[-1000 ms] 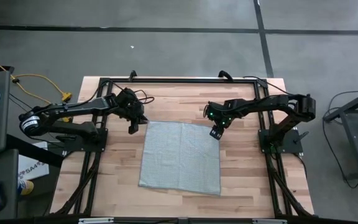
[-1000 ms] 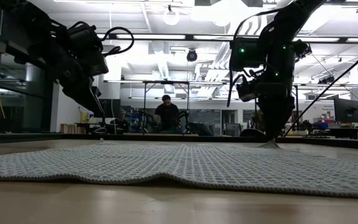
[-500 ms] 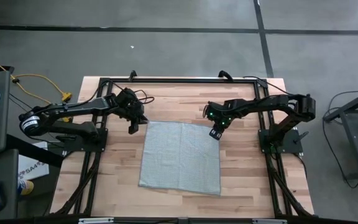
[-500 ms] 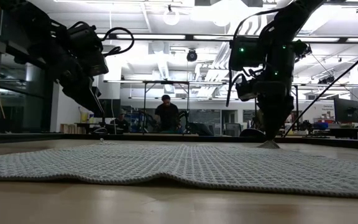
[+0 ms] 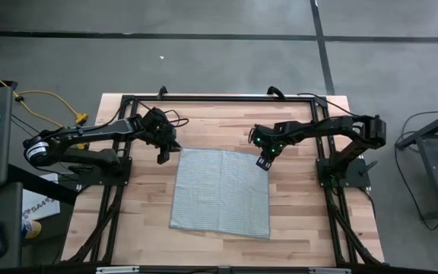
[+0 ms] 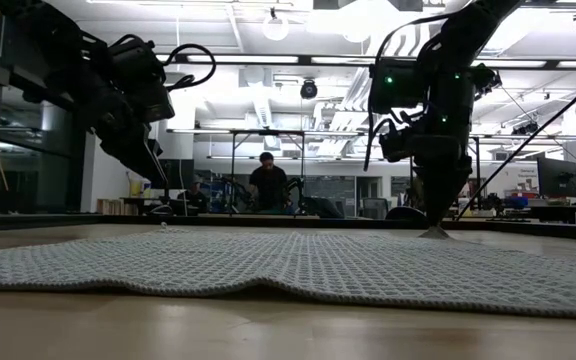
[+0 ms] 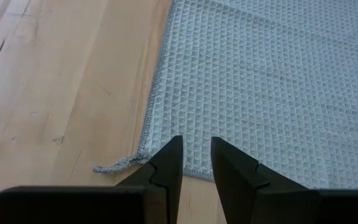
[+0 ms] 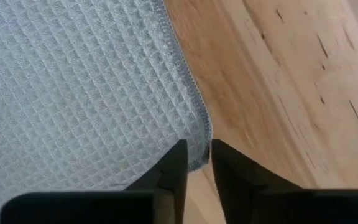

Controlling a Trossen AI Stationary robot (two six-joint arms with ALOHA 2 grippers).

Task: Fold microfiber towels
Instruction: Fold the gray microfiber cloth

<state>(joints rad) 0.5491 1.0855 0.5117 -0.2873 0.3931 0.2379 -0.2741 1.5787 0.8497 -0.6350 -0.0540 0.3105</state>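
From above I see the towel [image 5: 221, 191] flat mid-table, my left gripper [image 5: 162, 157] at its far-left corner, right gripper [image 5: 263, 164] at the far-right. Left wrist: fingers [image 7: 166, 163] slightly apart above the corner. Right wrist: fingers [image 8: 174, 167] narrowly parted over the towel's edge.

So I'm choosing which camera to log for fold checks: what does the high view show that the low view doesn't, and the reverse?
Only the high view shows the microfiber towel's full square outline spread flat on the table, with the left gripper just outside one far corner and the right gripper at the other.

Only the low view shows the room behind, with a person there, and the right gripper's tip down at a slightly raised towel corner.

Both show both arms and the unfolded towel.
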